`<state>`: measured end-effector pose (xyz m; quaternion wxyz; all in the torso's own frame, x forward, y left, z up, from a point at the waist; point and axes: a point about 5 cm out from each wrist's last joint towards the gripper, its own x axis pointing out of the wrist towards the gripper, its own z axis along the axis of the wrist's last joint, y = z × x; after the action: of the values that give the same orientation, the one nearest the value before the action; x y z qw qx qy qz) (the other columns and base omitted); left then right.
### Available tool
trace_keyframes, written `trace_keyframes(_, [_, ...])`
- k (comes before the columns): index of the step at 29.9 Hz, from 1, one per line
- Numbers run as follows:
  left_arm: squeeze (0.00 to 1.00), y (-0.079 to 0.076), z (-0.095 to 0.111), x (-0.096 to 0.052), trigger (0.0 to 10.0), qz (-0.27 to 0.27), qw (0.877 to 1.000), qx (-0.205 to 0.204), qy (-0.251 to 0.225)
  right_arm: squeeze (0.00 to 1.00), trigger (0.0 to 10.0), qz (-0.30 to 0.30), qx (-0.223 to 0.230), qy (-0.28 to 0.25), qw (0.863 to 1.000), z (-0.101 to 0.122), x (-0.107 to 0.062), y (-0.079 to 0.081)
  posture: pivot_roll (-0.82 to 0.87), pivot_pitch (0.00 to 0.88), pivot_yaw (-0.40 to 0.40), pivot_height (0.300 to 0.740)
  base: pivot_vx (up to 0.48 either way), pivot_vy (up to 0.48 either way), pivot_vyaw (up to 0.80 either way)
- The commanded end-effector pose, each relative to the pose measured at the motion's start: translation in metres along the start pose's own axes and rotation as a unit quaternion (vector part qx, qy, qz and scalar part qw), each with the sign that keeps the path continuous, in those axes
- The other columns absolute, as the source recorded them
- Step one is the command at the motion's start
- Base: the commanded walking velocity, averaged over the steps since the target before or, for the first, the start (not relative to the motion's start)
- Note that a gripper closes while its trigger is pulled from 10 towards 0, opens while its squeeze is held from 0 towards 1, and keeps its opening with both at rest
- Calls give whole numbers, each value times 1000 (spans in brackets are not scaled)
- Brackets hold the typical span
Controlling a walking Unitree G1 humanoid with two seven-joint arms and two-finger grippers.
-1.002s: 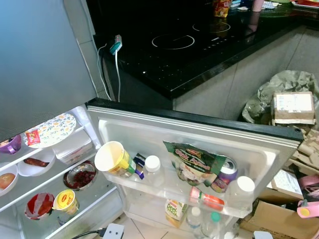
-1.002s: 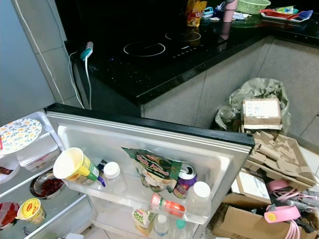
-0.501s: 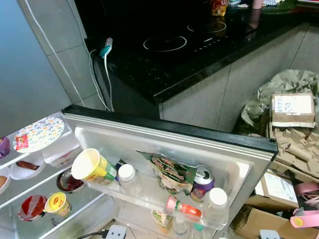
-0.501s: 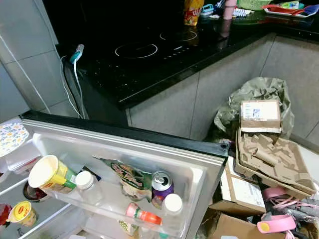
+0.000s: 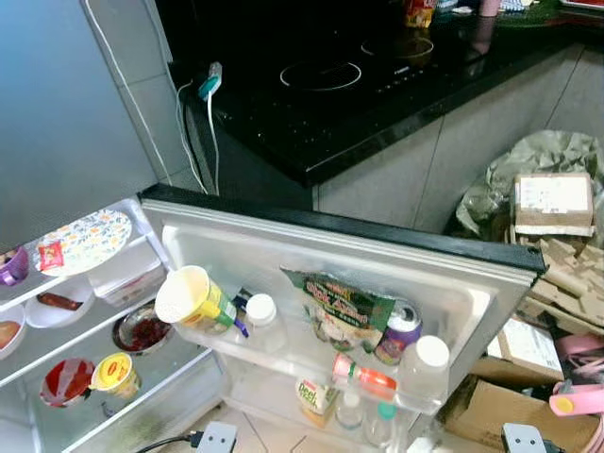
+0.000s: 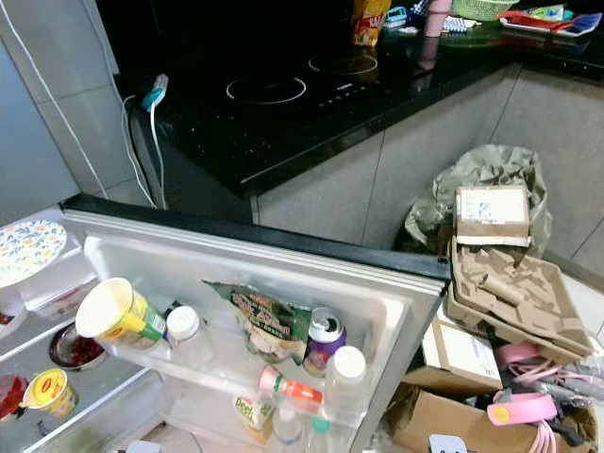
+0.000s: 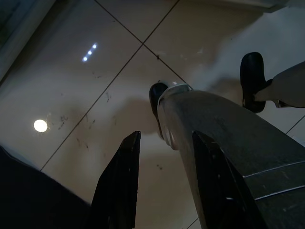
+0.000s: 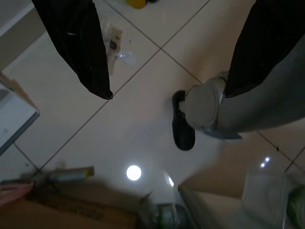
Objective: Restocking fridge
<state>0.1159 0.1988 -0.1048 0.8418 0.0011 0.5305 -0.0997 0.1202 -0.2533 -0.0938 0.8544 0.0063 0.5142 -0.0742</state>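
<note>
fridge door (image 5: 340, 241): cup (image 5: 193, 299) left of bag (image 5: 342, 307), can (image 5: 400, 331) right | counter (image 5: 377, 85) behind | cardboard boxes (image 5: 555, 203) right

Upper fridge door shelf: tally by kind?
Cups: 1, yellow cup
White-capped bottles: 2, one, another
Snack bags: 1, green bag
Cans: 1, purple can
Small red-and-white bottle lying flat: 1
Small dark packet: 1
Total: 7
</note>
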Motion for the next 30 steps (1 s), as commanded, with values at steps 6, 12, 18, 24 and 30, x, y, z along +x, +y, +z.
trace_keyframes(6, [0,-1,-12,-2,10000,-2,1000,5,27,0,10000,1,3,13,1000,-11,-1,3,-25,0,9,740,-379,0,0])
trace_keyframes(12, [0,0,-11,-2,10000,-1,1000,5,26,0,10000,1,3,15,1000,-12,-1,4,-27,0,11,740,-361,0,0])
trace_keyframes(18, [0,0,-11,-2,10000,0,1000,6,25,0,10000,1,2,14,1000,-11,-1,3,-28,0,12,740,-102,0,0])
trace_keyframes(24, [0,3,-10,-2,10000,6,999,24,27,0,10000,3,3,13,1000,-11,-1,4,-31,0,12,740,0,-80,0])
trace_keyframes(30, [0,5,-14,-4,10000,11,999,29,36,0,10000,0,6,12,1000,-11,-2,3,-30,0,13,740,0,-480,0])
